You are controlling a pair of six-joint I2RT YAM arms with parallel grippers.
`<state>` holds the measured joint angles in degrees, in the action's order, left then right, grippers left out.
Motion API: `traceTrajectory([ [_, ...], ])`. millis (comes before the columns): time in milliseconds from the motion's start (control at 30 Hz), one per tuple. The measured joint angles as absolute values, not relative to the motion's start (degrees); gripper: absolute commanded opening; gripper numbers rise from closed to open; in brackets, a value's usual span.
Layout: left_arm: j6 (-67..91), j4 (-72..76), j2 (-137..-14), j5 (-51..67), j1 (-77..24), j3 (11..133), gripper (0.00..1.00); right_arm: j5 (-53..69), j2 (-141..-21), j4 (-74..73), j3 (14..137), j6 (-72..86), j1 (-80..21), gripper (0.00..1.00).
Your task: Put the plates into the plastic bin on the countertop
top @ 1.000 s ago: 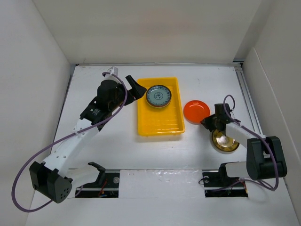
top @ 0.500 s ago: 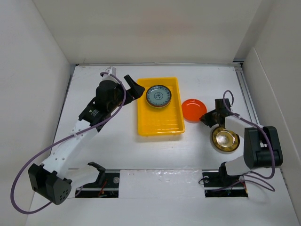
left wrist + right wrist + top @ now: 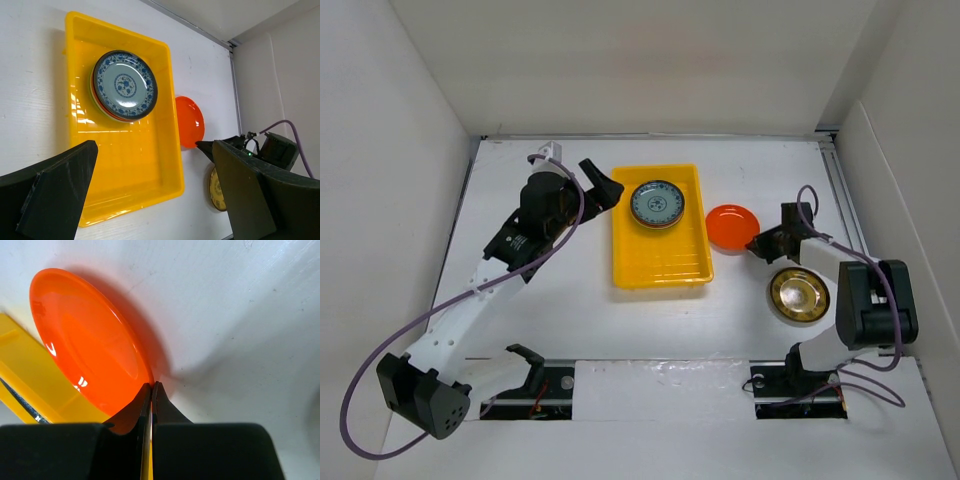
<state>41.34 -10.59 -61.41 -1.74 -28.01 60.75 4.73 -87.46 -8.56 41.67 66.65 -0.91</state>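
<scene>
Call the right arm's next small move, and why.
Probably lift a little. The right claw looks shut on the orange plate at its rim, and the plate sits just outside the yellow bin, beside its right wall. Raising it first should let it clear that wall before moving over the bin.

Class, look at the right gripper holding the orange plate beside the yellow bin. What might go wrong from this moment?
1. The right gripper pinches only the very rim of the orange plate. So thin a hold may slip and drop the plate.
2. The plate hangs close to the yellow bin. Carried low, it may knock the bin's wall.
3. Set off-centre on the blue patterned plate, it might slide off.
</scene>
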Motion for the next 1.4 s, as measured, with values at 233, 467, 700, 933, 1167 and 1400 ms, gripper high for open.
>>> traceTrajectory([
  [233, 41.41, -10.59, -61.34, -2.81, -28.01, 60.75, 1.0, 1.98, -79.64, -10.74, 42.15, 68.12, -0.73, 0.0],
  [467, 42.28, -10.63, -61.39, -4.29, -28.01, 60.05, 1.0, -0.34, -74.78, -11.35, 52.4, 67.0, -3.14, 0.0],
  [700, 43.48, -11.22, -61.08, -5.19, -28.01, 58.17, 1.0, 3.64, -86.48, -10.7, 66.87, 60.27, -14.06, 0.0],
  [933, 42.96, -11.25, -59.77, -3.57, -28.01, 57.84, 1.0, 7.64, -101.19, -10.79, 71.85, 57.17, -19.59, 0.0],
  [1167, 41.23, -10.48, -57.41, -1.26, -28.01, 56.55, 1.0, 8.6, -104.55, -11.51, 72.27, 56.47, -19.97, 0.05],
  [1400, 40.25, -9.04, -57.3, 1.23, -28.01, 52.8, 1.0, 10.94, -104.51, -9.45, 75.07, 55.83, -20.05, 0.79],
])
